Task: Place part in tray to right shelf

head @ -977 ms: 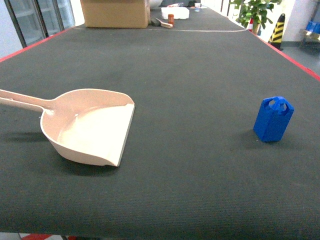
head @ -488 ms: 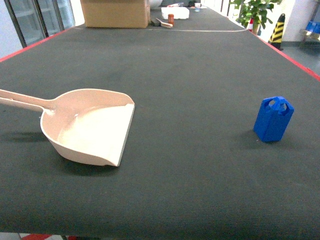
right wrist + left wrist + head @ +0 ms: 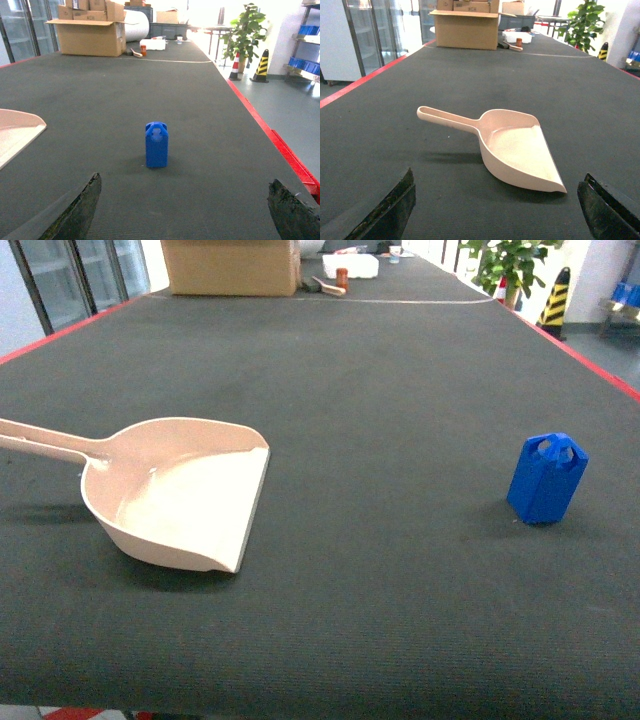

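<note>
The part (image 3: 157,145) stands upright on the bench (image 3: 400,370), straight ahead at 12 o'clock from the right jaws, which are seen wide open and empty. The tray (image 3: 190,490) lies well apart at its 9 o'clock, before the open, empty left jaws. The right arm is judged nearer the part.

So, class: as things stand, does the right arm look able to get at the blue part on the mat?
Probably yes. The blue part stands upright and alone, straight ahead of the right gripper, whose fingers are spread wide. Only bare mat lies between them, and the tray sits well off to the left.
</note>
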Tool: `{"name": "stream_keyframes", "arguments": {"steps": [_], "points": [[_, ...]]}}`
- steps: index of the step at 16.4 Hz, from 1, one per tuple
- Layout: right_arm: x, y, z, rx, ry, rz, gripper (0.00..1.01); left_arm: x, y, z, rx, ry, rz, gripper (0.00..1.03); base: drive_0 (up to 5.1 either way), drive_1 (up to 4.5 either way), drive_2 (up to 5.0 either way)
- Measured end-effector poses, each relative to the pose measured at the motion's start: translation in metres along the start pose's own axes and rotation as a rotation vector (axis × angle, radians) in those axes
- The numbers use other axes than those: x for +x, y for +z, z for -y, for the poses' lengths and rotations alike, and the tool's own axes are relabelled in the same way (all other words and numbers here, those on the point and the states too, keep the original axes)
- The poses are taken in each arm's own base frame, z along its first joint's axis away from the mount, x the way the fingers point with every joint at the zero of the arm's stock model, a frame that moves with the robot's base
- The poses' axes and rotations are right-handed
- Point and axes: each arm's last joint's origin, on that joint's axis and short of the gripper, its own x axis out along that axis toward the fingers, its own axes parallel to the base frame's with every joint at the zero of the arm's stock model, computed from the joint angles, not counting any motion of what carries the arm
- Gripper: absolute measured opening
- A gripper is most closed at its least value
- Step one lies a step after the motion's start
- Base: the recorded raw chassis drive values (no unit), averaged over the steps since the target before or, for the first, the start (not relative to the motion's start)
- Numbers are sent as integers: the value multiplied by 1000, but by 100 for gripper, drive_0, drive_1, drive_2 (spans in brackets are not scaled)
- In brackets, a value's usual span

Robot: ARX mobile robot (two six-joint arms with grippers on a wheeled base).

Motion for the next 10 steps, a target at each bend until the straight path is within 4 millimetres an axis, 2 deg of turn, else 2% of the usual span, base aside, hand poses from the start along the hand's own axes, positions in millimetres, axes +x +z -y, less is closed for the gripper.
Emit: {"name": "stream_keyframes", "arguments": {"steps": [10], "points": [[0, 0, 0, 0, 0, -1, 98, 0, 0, 0, 0, 0, 0, 98, 0, 0, 0]]}}
